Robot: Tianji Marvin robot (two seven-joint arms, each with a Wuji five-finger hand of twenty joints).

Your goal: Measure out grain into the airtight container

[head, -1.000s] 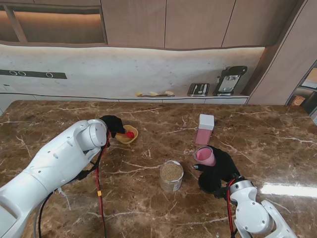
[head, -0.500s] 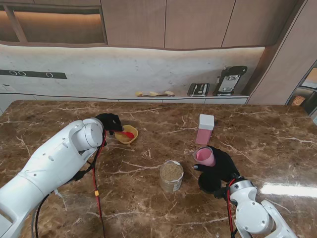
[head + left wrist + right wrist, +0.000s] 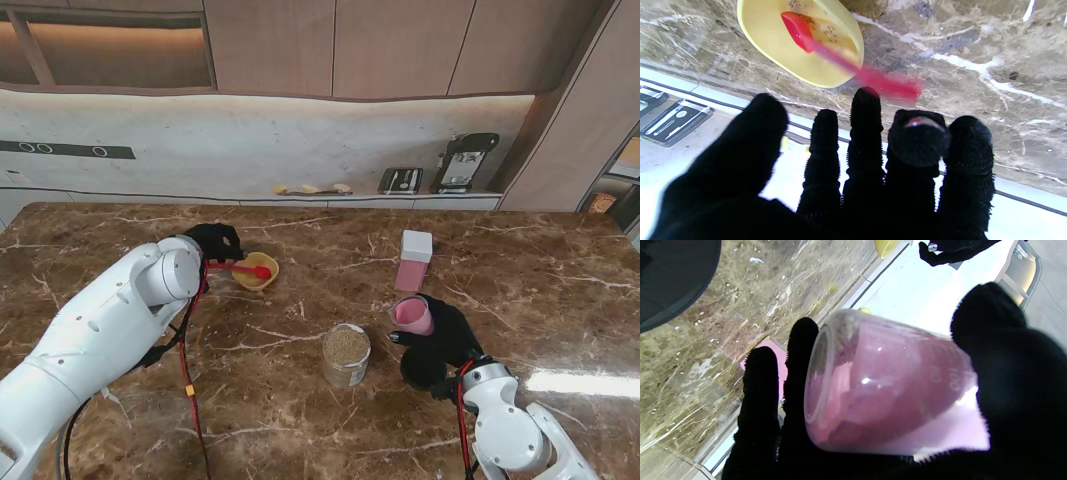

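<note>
left hand hovers just left of the yellow bowl, fingers spread in the wrist view, nothing gripped. red spoon lies with its scoop in the bowl and its handle pointing out over the rim toward that hand; whether a fingertip touches the handle end cannot be told. a few grains show in the bowl around the scoop.

right hand is wrapped round a pink cup, thumb on one side and fingers on the other, cup tilted with its mouth facing left toward the jar. cup looks nearly empty in the wrist view.

jar stands upright on the marble table, lid off, filled with grain close to the rim, just left of the right hand and nearer to me than the bowl. pink box with a white cap stands farther from me than the cup.
</note>
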